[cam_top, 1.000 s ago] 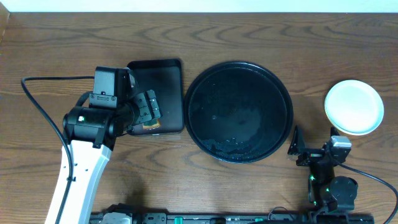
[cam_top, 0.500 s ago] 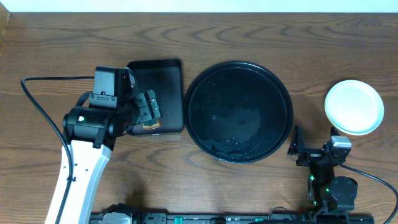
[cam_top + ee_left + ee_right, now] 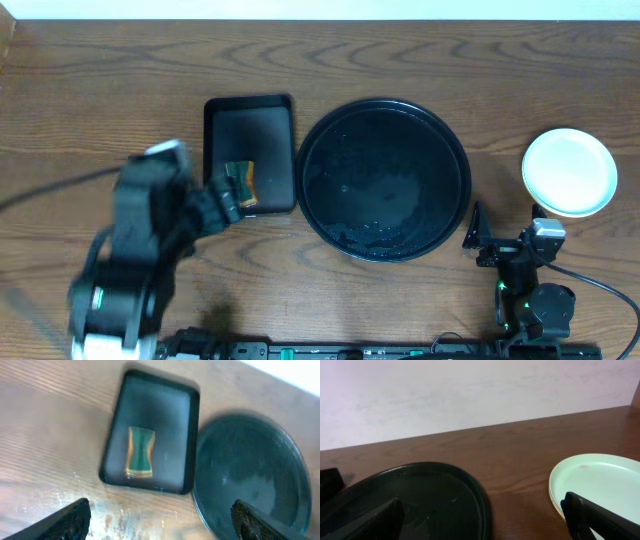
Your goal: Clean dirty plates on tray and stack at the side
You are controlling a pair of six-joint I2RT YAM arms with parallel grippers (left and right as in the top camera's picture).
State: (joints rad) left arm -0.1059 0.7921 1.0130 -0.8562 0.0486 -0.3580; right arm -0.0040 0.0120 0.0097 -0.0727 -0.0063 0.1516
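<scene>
overhead, the plates (image 3: 569, 172) sit stacked right of the bare round black tray (image 3: 400, 150), left end effector (image 3: 162, 515) and right end effector (image 3: 480, 520) both spread wide and empty; the blurred left arm (image 3: 130, 260) could clip the rectangular tray (image 3: 248, 130) holding the sponge (image 3: 239, 184), left of that round black tray.

Overhead light: bright, even light is falling from above onto the brown wooden table (image 3: 400, 300), casting only short, soft shadows.
Glare: the large round glossy black tray (image 3: 385, 180) is glinting in small specks near its front rim; the stacked pale round plates (image 3: 569, 172) are washing out almost to white.
Motion blur: the black-and-white left arm (image 3: 130, 270) is smearing heavily in the overhead view.
Left wrist view: the whole frame is blurring, softening the small rectangular black tray (image 3: 165, 420).
Right wrist view: everything is showing sharp and evenly lit.
</scene>
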